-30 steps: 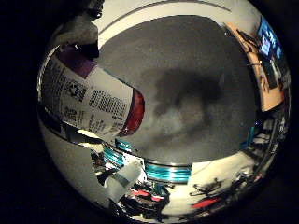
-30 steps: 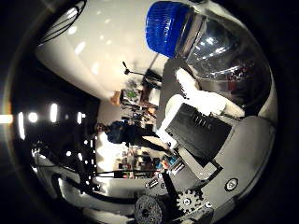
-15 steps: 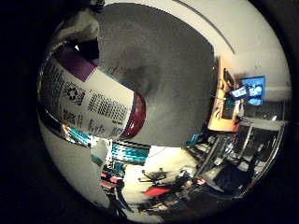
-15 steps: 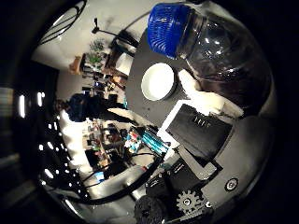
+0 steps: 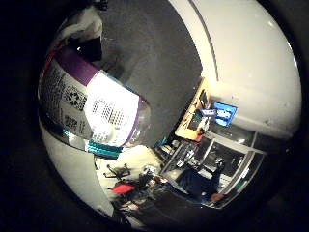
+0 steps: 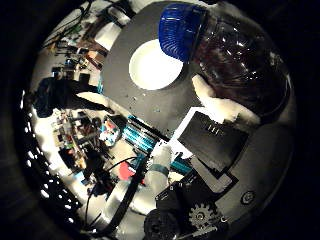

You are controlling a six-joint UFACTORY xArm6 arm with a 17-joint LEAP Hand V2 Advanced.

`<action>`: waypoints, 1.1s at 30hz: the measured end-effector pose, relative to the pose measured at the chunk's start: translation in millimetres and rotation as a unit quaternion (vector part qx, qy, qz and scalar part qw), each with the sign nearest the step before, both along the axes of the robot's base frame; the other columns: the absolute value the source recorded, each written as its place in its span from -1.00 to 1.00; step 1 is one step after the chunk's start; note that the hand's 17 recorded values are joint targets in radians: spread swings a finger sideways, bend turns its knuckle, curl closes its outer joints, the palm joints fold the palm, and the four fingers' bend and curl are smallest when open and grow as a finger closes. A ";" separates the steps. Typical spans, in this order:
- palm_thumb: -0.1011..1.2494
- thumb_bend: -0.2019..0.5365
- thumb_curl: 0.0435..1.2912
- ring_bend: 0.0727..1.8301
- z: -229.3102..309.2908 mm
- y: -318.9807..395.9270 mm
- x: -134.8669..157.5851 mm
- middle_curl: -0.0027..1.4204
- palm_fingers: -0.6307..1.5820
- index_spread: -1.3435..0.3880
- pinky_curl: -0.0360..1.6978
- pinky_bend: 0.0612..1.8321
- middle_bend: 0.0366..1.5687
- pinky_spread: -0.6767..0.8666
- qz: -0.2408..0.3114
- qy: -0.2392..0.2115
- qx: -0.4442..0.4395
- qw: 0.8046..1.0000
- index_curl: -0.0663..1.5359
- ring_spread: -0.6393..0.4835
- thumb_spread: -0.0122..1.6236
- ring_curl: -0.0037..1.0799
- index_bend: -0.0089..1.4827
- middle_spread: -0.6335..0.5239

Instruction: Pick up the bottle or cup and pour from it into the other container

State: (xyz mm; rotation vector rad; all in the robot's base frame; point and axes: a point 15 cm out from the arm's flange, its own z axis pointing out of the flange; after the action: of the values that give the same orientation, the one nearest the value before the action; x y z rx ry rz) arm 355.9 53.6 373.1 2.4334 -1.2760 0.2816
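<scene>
My hand (image 6: 215, 125) is shut on a clear bottle (image 6: 240, 60) with a blue cap (image 6: 182, 28); white and black fingers (image 6: 212, 97) curl against its side. In the thumb side view the cap points toward a white round bowl (image 6: 155, 65) that stands on the grey table (image 6: 120, 85), and the cap's edge overlaps the bowl's rim. In the little finger side view the bottle's white and purple label (image 5: 87, 101) fills the space close to the palm, with the grey table (image 5: 154, 48) behind it.
Beyond the table's edge there is a cluttered room with teal boxes (image 6: 135, 133) and stands. A lit screen (image 5: 218, 113) and orange shelving (image 5: 191, 111) stand by a pale wall.
Both views have swung round with the hand. The white bowl came into the thumb side view and now lies right by the blue cap. The grip on the bottle is unchanged.
</scene>
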 end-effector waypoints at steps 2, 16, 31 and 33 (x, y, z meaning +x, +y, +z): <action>0.77 -0.51 0.54 0.48 -6.8 9.4 0.5 0.14 0.58 0.36 0.20 0.37 0.76 -0.40 0.013 0.007 -0.030 0.999 0.07 -0.25 -0.51 0.45 0.66 -0.14; 0.75 -0.51 0.53 0.46 -24.4 57.8 26.6 0.15 0.58 0.35 0.22 0.37 0.75 -0.40 0.053 0.028 -0.215 0.975 0.08 -0.26 -0.49 0.50 0.66 -0.14; 0.74 -0.50 0.52 0.45 -39.0 96.6 44.7 0.16 0.58 0.34 0.23 0.38 0.73 -0.40 0.068 0.022 -0.291 0.954 0.08 -0.27 -0.43 0.52 0.65 -0.15; 0.73 -0.51 0.52 0.45 -44.7 101.0 43.9 0.17 0.58 0.34 0.23 0.38 0.73 -0.40 0.072 0.024 -0.296 0.952 0.08 -0.27 -0.42 0.53 0.65 -0.15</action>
State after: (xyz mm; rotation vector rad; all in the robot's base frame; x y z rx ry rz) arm 399.8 154.7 328.3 1.9961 -0.8333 0.5514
